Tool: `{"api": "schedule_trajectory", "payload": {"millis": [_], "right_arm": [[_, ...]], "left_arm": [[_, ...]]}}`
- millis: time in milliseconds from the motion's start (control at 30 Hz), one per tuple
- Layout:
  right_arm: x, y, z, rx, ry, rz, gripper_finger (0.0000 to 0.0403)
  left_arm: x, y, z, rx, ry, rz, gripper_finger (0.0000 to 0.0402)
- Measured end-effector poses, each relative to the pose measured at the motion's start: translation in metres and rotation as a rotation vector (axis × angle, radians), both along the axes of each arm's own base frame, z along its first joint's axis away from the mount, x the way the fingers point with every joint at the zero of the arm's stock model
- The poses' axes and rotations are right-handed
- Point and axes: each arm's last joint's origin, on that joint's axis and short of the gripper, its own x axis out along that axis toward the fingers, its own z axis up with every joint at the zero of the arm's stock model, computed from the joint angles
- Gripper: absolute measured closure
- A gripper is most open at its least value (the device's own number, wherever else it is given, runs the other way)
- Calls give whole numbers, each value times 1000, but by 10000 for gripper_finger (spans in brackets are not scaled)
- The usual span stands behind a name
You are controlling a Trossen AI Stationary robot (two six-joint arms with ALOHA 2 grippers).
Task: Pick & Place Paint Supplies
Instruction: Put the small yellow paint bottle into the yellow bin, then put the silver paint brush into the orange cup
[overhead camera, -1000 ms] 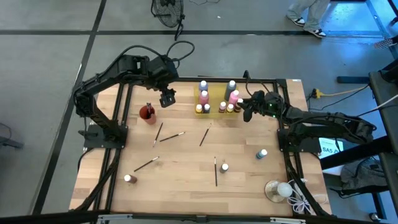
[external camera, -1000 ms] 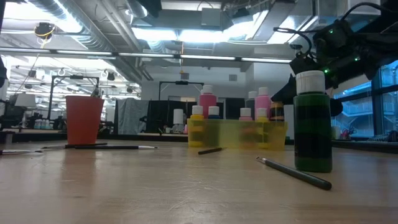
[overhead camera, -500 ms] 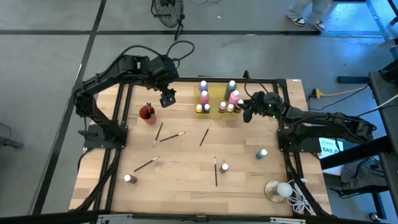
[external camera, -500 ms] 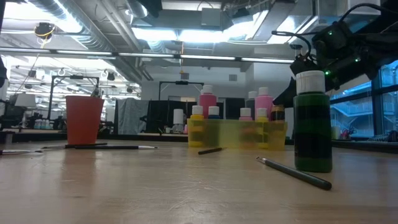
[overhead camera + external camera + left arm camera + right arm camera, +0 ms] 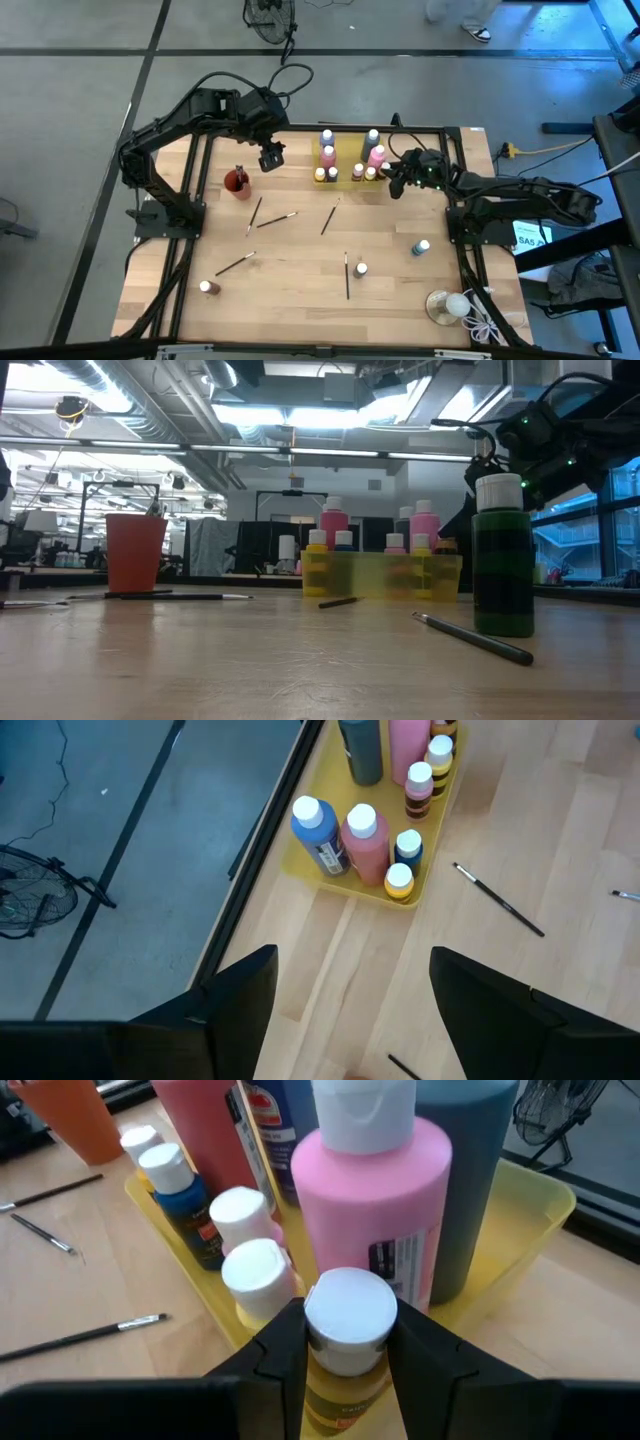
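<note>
Paint bottles stand grouped in yellow tray at table's far edge. Right gripper at tray's right end, jaws clamped on small yellow white-capped bottle. Left gripper hovers left of tray, jaws wide, empty.

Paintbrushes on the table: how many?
5 paintbrushes: two beside the red cup, one near the yellow tray, one by the left bottle, one by the middle bottle; the cup may hide more.

The right pincer hides the small bottle's lower body.
</note>
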Motion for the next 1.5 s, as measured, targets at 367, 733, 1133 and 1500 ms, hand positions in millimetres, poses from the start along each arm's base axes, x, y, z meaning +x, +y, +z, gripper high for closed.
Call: {"api": "schedule_trajectory", "payload": {"millis": [367,733,1133,1500], "right_arm": [[3,-2,-2,-8,-10,4,274],[3,-2,-2,-4,-14,2,218],[3,1,2,29,-49,54,216],[-13,9,15,18,-46,32,215]], "left_arm": [[0,0,0,0,0,0,144],[0,0,0,11,10,-20,144],[0,0,-1,10,19,-22,144],[-1,0,-1,24,37,-48,144]]}}
